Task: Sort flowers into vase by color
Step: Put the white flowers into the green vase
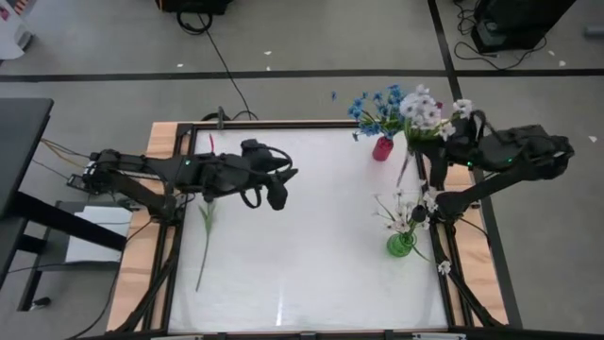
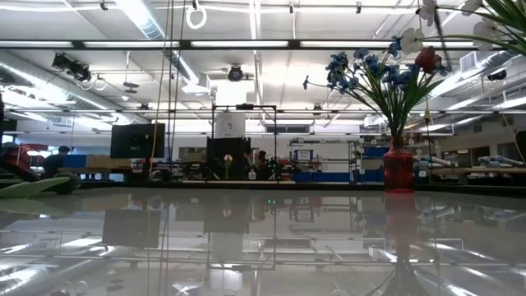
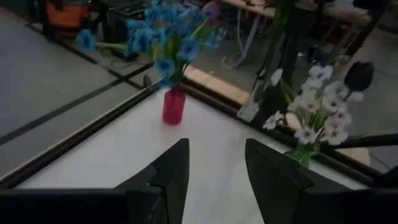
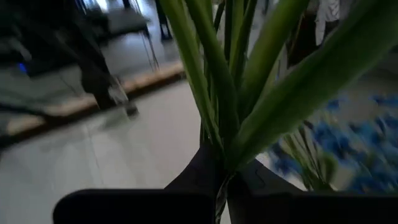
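My right gripper point(image 1: 445, 140) is at the table's far right, shut on a bunch of white flowers point(image 1: 421, 108) with green stems and leaves point(image 4: 231, 81). A red vase point(image 1: 381, 148) beside it holds blue flowers point(image 1: 376, 106). A green vase point(image 1: 401, 245) at the right edge holds white flowers point(image 1: 404, 212). My left gripper point(image 1: 279, 189) hovers open over the table's left-centre with nothing between its fingers point(image 3: 177, 171). One long-stemmed flower point(image 1: 205, 231) lies flat on the table below the left arm. My right gripper pinches the bunch's green stems and leaves point(image 4: 221, 163) between its two shut fingers, and they fan out beyond the fingers. The white heads point(image 1: 421, 108) stand toward the far edge next to the blue flowers. The bunch is lifted clear of the table.
The white tabletop point(image 1: 311, 236) has a dark frame and wooden side strips. Its middle and near parts are bare. The two vases stand on the table's right side. In the low view, the red vase point(image 2: 399, 168) stands at the right and a green leaf point(image 2: 33, 186) lies at the left.
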`<state>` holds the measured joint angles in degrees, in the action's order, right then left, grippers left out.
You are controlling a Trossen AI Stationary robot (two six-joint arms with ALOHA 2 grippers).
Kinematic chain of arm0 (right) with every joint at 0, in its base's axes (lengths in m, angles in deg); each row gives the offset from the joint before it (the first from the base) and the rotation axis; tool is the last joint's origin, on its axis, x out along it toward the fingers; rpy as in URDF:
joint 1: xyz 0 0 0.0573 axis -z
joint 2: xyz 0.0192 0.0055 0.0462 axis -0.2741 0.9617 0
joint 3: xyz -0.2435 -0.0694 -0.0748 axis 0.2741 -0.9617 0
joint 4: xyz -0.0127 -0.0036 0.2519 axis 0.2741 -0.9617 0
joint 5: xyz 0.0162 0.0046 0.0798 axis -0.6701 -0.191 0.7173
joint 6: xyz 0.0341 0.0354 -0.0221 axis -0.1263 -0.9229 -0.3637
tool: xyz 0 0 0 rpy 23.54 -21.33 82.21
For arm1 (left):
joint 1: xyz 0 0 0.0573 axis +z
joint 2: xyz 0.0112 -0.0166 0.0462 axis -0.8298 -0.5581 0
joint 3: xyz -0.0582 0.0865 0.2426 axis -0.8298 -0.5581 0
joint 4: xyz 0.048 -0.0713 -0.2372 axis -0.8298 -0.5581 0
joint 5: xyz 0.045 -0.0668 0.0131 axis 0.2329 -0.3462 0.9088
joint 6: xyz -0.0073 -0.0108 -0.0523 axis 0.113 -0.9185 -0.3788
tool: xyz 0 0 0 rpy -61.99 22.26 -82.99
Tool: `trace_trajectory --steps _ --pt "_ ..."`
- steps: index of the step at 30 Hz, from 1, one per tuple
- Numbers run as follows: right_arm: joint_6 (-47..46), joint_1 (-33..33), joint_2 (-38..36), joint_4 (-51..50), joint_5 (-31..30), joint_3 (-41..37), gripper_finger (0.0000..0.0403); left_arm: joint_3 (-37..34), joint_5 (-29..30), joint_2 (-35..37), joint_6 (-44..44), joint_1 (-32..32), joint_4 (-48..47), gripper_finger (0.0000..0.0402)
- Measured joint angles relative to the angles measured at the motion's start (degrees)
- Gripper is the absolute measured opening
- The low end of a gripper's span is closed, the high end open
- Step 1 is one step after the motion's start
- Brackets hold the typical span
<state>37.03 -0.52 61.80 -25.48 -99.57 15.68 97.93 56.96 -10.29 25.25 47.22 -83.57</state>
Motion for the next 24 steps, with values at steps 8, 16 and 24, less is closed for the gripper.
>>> trace_trajectory --steps 8,16,24 --pt "-8.9 -0.1 -3.1 -19.2 4.1 -0.2 0.0016 0.0 4.0 0.1 -9.9 -3.2 -9.3 0.0163" --pt "-10.9 -0.1 -10.1 -21.6 14.3 -5.4 0.0016 0.0 7.2 0.1 -15.6 -5.0 -9.7 0.0163" --pt "-1.6 -0.1 -19.6 -0.5 30.9 -13.4 0.0016 0.0 9.0 0.1 -17.6 -4.5 -9.6 0.0163"
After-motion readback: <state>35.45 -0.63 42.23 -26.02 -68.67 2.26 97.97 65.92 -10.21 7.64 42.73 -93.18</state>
